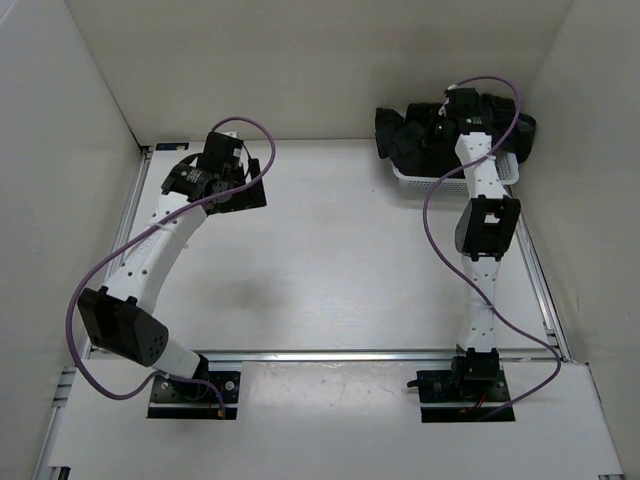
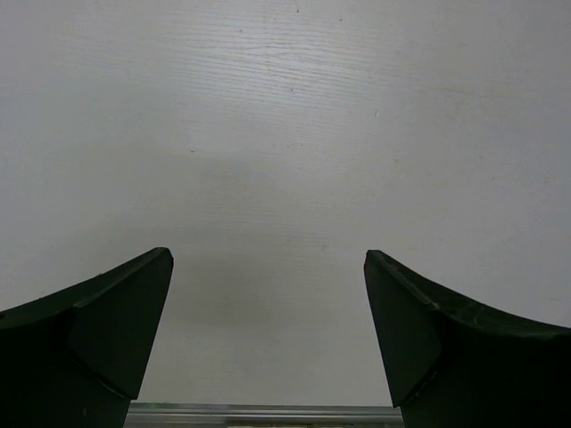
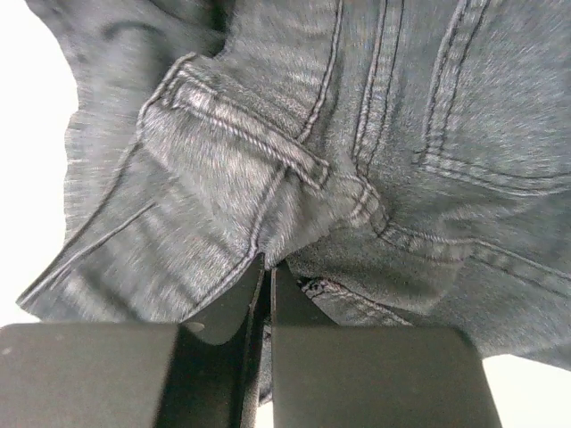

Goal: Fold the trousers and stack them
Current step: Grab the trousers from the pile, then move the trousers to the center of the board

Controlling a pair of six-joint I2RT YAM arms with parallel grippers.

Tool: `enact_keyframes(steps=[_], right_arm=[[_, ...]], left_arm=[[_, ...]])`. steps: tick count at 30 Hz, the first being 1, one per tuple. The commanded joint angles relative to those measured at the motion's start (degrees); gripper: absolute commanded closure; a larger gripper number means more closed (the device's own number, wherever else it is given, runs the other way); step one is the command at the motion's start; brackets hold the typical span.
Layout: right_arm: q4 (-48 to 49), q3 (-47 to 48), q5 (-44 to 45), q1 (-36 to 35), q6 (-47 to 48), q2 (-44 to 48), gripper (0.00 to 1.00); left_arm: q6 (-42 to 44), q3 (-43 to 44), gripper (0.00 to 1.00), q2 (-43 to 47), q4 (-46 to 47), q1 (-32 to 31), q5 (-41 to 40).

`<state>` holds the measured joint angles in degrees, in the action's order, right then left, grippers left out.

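Note:
The black trousers (image 1: 402, 137) lie bunched in a white mesh basket (image 1: 422, 184) at the far right of the table. My right gripper (image 1: 455, 112) reaches down into the heap. In the right wrist view the trousers (image 3: 357, 125) fill the frame, with seams and a pocket showing. There my right gripper (image 3: 268, 264) is shut on a fold of the cloth, the jaws almost touching. My left gripper (image 1: 250, 192) hangs over the far left of the table. It is open and empty in the left wrist view (image 2: 268, 259), with only bare tabletop between the fingers.
White walls enclose the table (image 1: 330, 260) on three sides. A metal rail (image 2: 259, 413) runs along the table edge under the left gripper. Purple cables loop beside both arms. The basket stands against the back right corner.

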<state>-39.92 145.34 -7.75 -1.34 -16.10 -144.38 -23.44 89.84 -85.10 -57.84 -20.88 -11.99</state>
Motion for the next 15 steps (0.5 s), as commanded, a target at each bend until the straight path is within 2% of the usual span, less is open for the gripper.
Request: enact_keyframes(steps=[1, 3, 7, 9, 11, 12, 15], right_arm=[[2.9, 6.0, -1.6, 0.2, -0.2, 13.7, 1.00], [4.1, 7.2, -2.1, -0.3, -0.9, 18.3, 1.00], [7.4, 6.7, -6.1, -4.0, -0.3, 33.2, 1.00], [7.9, 2.7, -13.2, -6.2, 0.2, 38.1, 1.00], [7.9, -3.4, -16.1, -9.4, 4.3, 46.8, 1.00], [7.0, -10.7, -16.2, -14.6, 6.7, 52.6, 1.00], [3.0, -21.8, -10.0, -24.5, 11.5, 59.8, 1.00]], left_arm=[[-0.7, 3.1, 0.00, 0.5, -0.1, -1.1, -1.0], [-1.3, 4.5, 0.00, 0.5, -0.1, -1.1, 1.0], [-0.7, 7.5, 0.00, -0.6, -0.7, -1.1, 3.9], [-0.7, 11.6, 0.00, -1.6, -3.0, -1.1, 3.3], [-0.2, 15.4, 0.00, -2.5, -5.2, -1.1, 2.2], [-0.2, 18.9, 0.00, -3.3, -7.5, -1.1, 0.2], [-0.2, 22.0, 0.00, -2.4, -8.2, 0.2, -2.1]])
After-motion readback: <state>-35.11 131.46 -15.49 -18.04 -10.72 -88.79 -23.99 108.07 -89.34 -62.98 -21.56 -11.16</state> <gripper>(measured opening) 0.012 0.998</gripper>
